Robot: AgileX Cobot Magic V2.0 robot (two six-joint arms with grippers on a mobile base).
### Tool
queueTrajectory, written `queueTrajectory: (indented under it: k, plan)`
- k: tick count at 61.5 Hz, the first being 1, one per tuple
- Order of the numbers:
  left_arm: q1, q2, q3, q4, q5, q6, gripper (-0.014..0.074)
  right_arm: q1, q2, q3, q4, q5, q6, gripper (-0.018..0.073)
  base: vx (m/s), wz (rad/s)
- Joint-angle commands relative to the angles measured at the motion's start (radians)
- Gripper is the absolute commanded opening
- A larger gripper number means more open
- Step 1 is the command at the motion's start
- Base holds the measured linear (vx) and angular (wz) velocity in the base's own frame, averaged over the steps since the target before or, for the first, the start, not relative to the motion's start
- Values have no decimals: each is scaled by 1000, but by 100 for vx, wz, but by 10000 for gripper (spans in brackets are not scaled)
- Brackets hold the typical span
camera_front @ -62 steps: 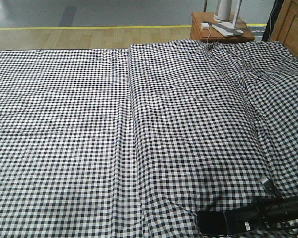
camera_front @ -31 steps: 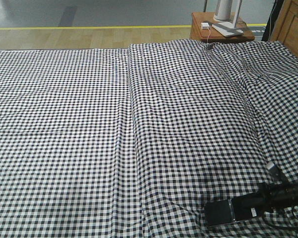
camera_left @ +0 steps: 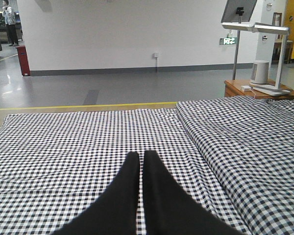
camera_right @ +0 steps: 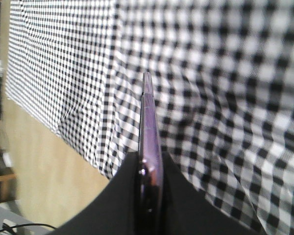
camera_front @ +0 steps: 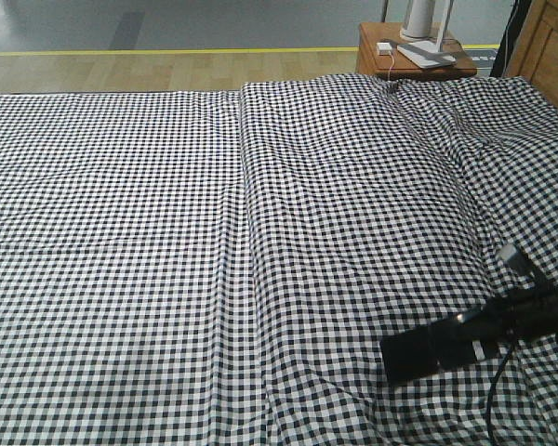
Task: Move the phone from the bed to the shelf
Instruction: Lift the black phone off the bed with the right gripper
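Note:
The phone (camera_front: pixel 415 353), a thin black slab, hangs just above the gingham bed (camera_front: pixel 167 232) at the lower right of the front view, with my right gripper (camera_front: pixel 471 336) shut on one end. In the right wrist view the phone (camera_right: pixel 150 117) shows edge-on with a pinkish rim, pinched between the two black fingers of the right gripper (camera_right: pixel 150 164) over the bed's cover (camera_right: pixel 225 88). My left gripper (camera_left: pixel 140 157) hovers low over the bed (camera_left: pixel 63 142), its fingers pressed together with nothing between them. The shelf is at the upper right of the left wrist view.
A reddish-brown nightstand (camera_front: pixel 415 58) with the white shelf's base (camera_front: pixel 426 26) stands beyond the bed's far right corner. The wooden headboard (camera_front: pixel 547 48) rises at the right. A raised fold (camera_front: pixel 244 186) runs down the cover. Wood floor (camera_right: pixel 44 181) lies beside the bed.
My right gripper has lifted the phone off the cover and carried it up and slightly to the right. The left gripper shows no earlier frame.

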Motion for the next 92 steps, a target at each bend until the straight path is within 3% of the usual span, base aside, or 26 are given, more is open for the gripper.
queueTrajectory:
  k: [1, 44, 71, 82, 92]
  plan:
    - [-4, -7, -25, -10, -72, -9, 1, 41, -151, -5, 66, 150, 22, -3, 0, 0]
    - [-4, -7, -25, -10, -72, -9, 1, 427, -777, -5, 71, 150, 128, -3, 0, 0]
    - [-4, -7, -25, -10, -72, -9, 1, 697, -979, -5, 90, 149, 205, -3, 0, 0]
    - [-4, -7, -25, -10, -72, -9, 1, 763, -1018, -5, 91, 149, 236, -3, 0, 0]
    - [-4, -7, -25, -10, -72, -9, 1, 775, -1031, -5, 98, 149, 247, -3, 0, 0]
